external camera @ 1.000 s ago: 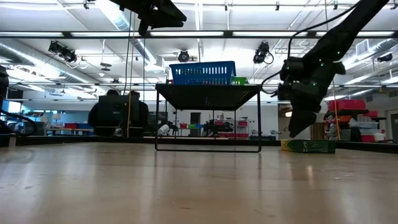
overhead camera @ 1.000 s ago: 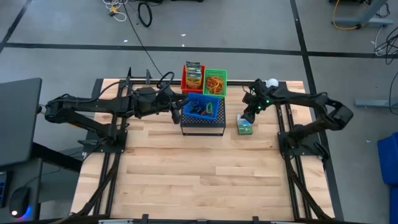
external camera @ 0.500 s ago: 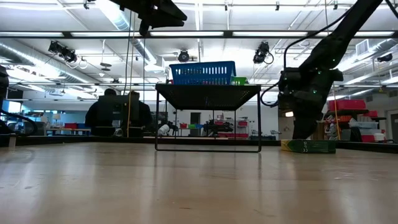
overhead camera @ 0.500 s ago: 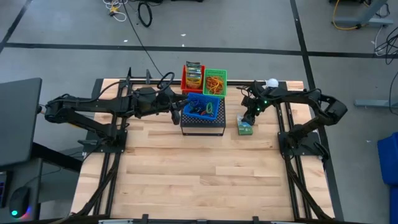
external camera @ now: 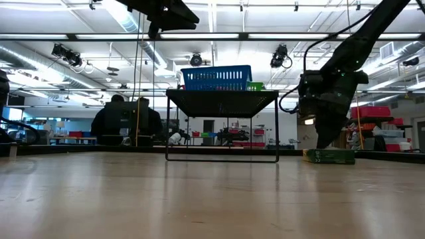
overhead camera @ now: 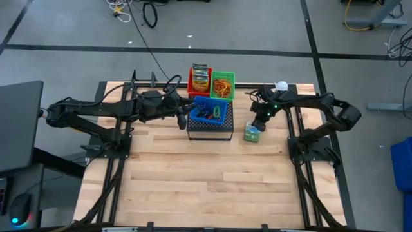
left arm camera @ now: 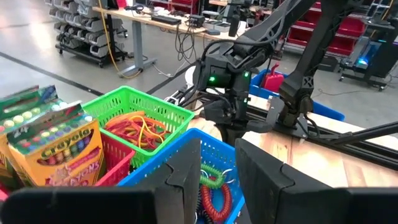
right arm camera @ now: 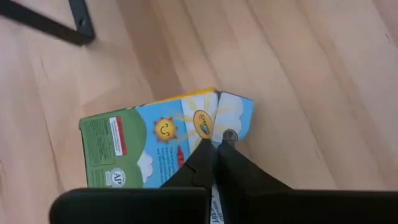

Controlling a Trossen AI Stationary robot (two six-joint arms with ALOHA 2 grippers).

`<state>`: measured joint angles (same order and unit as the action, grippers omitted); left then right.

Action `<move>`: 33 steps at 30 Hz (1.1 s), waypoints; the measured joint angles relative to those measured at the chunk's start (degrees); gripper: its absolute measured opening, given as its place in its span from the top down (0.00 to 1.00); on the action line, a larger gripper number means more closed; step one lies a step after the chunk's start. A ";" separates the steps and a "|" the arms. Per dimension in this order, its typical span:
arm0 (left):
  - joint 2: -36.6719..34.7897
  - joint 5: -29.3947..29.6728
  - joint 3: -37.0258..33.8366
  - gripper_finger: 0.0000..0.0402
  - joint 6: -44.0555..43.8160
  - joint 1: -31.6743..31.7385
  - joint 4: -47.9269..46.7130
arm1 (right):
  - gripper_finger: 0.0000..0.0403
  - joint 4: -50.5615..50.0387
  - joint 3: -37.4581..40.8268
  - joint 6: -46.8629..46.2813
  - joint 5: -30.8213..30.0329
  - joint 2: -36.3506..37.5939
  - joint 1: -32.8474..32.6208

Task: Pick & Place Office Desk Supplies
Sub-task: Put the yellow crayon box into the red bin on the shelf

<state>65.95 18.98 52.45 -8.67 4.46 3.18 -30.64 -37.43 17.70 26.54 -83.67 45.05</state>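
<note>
Right gripper [right arm camera: 216,146] is pinched fully together, its fingertips pressed on the edge of the box [right arm camera: 163,143], which lies flat on the table [overhead camera: 206,174] just beside the black stand [overhead camera: 210,132]; no firm hold on it shows. Left gripper [left arm camera: 217,163] hangs over the blue basket [overhead camera: 210,110], fingers partly apart, holding nothing. Rubber bands [left arm camera: 135,129] fill the green basket [overhead camera: 223,83].
</note>
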 joint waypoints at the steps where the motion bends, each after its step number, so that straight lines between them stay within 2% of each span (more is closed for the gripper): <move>1: 0.00 0.06 0.00 0.73 -0.43 0.03 -0.21 | 0.97 -0.61 0.02 0.35 -0.42 0.61 -0.41; 6: 0.00 -0.31 0.00 0.73 -3.91 0.87 -0.28 | 0.99 -3.86 0.15 1.21 -4.07 5.23 -4.39; 13: 0.00 -5.45 0.01 0.73 -9.82 2.40 -0.73 | 1.00 -6.98 0.15 -0.28 -12.69 15.99 -14.30; 18: -0.02 -9.80 0.02 0.73 -13.46 2.33 -3.39 | 1.00 -8.27 0.15 -0.34 -18.89 25.24 -25.68; 22: -0.07 -12.46 0.04 0.75 -13.67 2.32 -10.20 | 1.00 -8.39 -0.37 -0.71 -24.91 30.01 -38.15; 27: -0.07 -17.80 0.04 0.88 -10.52 2.16 -12.50 | 1.00 -3.23 -3.97 -6.05 -36.79 28.27 -54.68; 30: -0.07 -21.44 0.04 0.97 -7.24 1.87 -12.54 | 1.00 3.86 -6.41 -7.77 -43.21 23.09 -62.42; 33: -0.07 -25.90 0.04 0.98 -6.36 1.86 -11.81 | 1.00 10.15 -10.11 -7.56 -49.31 15.25 -67.30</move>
<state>65.89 -6.92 52.49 -15.02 6.32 -8.63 -20.48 -47.54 10.15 -22.77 -68.42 -22.25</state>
